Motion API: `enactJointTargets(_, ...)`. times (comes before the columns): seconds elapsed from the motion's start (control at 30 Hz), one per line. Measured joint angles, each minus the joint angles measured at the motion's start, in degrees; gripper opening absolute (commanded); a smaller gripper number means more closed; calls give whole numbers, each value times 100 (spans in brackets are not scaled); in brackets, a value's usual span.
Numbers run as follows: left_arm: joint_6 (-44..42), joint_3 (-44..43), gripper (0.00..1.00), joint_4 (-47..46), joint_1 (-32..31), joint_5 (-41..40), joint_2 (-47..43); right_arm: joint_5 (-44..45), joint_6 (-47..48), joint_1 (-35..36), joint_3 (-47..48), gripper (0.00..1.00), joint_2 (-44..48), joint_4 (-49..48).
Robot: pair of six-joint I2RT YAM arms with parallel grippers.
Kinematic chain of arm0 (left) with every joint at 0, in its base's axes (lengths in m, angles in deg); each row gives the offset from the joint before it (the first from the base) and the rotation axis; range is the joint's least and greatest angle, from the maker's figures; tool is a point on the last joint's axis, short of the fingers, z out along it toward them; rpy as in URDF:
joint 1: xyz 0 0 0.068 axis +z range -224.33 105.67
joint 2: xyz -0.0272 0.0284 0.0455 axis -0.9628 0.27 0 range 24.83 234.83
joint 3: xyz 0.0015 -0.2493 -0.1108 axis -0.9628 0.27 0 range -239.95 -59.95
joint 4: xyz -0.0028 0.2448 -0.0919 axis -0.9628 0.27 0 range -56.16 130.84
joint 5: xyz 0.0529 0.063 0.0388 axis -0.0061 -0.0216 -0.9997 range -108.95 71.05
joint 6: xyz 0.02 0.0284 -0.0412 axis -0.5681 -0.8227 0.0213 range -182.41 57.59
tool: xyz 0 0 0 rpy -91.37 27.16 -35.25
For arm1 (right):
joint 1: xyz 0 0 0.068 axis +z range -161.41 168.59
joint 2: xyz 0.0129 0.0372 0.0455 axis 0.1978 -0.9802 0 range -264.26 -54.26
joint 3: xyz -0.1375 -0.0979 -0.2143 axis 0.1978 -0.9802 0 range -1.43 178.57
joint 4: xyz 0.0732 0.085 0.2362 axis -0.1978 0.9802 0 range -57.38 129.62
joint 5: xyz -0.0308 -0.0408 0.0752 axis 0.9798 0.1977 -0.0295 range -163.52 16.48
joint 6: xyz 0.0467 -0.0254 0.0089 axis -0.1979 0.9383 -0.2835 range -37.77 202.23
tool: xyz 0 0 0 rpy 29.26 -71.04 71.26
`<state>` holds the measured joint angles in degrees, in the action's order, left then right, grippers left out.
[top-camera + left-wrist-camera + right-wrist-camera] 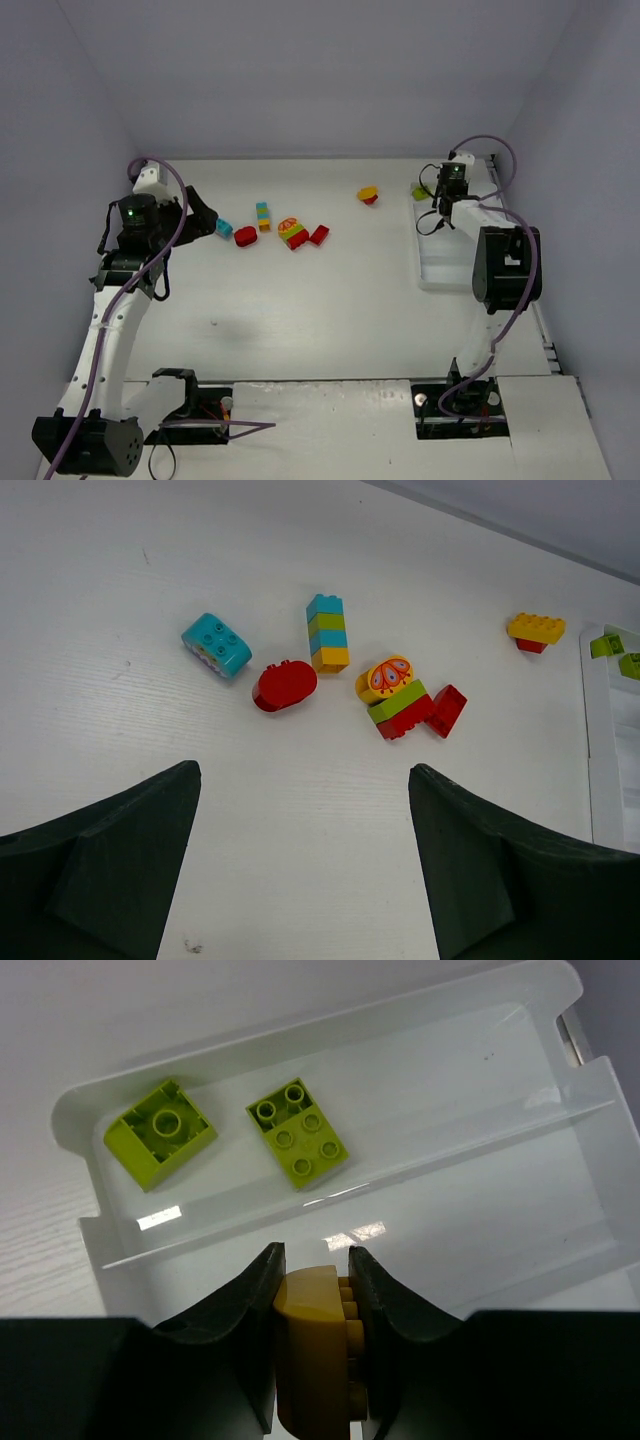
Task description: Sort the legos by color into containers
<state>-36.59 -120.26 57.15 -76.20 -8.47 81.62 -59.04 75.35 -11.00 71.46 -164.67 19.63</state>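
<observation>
Right jaws pinch yellow brick [315, 1350], visible only from wrist; left jaws wide.

White table [330, 320], scattered legos [246, 236] (red, cyan, mixed stacks), yellow-red piece [368, 195], perhaps stacked, near white tray [440, 265].

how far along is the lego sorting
Done: two green bricks lie in the tray's end compartment. In hand: the right gripper, shut on a yellow brick, hangs over the tray. Left: the cyan brick, two red bricks, striped stack, mixed stack and yellow-red pair lie on the table, the left gripper open.
</observation>
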Motion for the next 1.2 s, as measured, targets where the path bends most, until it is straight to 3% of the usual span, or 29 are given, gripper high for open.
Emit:
enactJointTargets(0.03,0,0,78,0,0,0,0,-22,33,-4,2,28,-59,11)
enactJointTargets(0.33,0,0,78,0,0,-2,0,-225,203,-4,149,48,-446,87)
enactJointTargets(0.67,0,0,78,0,0,0,0,-542,271,136,142,55,-308,199)
enactJointTargets(0.83,-2,0,78,0,0,-2,0,-946,442,1056,70,76,422,208)
enactJointTargets(0.97,-2,0,78,0,0,-2,0,-1919,708,2022,33,87,796,74)
enactJointTargets(1.2,0,0,78,2,0,-2,0,-3353,1362,2376,-48,100,407,144)
